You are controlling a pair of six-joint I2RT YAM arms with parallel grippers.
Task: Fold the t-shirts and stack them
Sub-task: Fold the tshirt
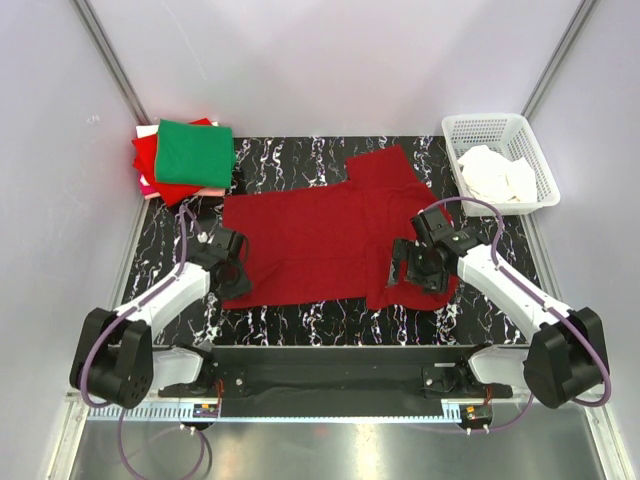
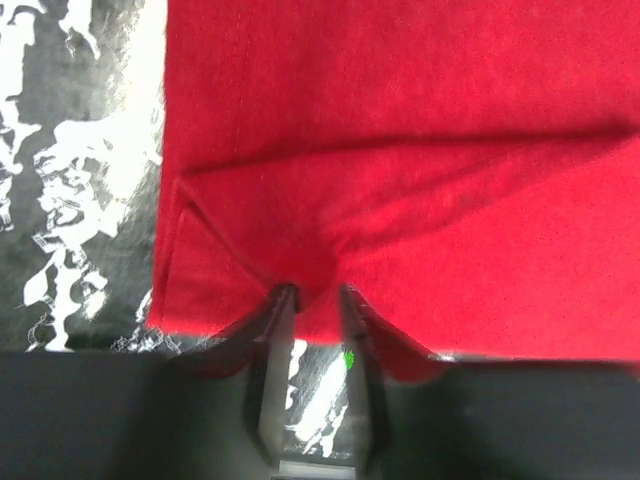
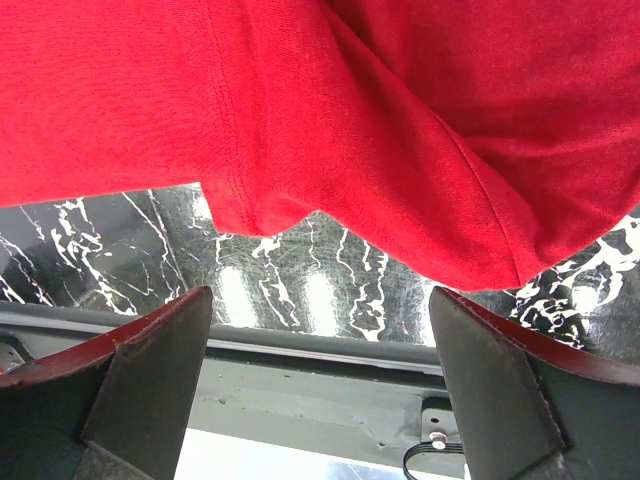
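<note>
A dark crimson t-shirt (image 1: 320, 235) lies spread on the black marble table (image 1: 300, 160), with one sleeve reaching toward the back right. My left gripper (image 1: 234, 280) is at the shirt's near left corner. In the left wrist view its narrow jaws (image 2: 315, 297) pinch the hem, and the cloth (image 2: 400, 150) puckers into creases from the pinch. My right gripper (image 1: 406, 272) hovers over the shirt's near right part. It is wide open and empty (image 3: 320, 297), and the shirt's hem (image 3: 350, 150) hangs just ahead of it. A folded stack sits back left: green t-shirt (image 1: 195, 150) on top, bright red (image 1: 148, 160) and pale pink beneath.
A white lattice basket (image 1: 500, 127) holding white cloth (image 1: 497, 175) stands at the back right. Grey walls enclose the table on three sides. A black rail (image 1: 320, 365) with the arm bases runs along the near edge.
</note>
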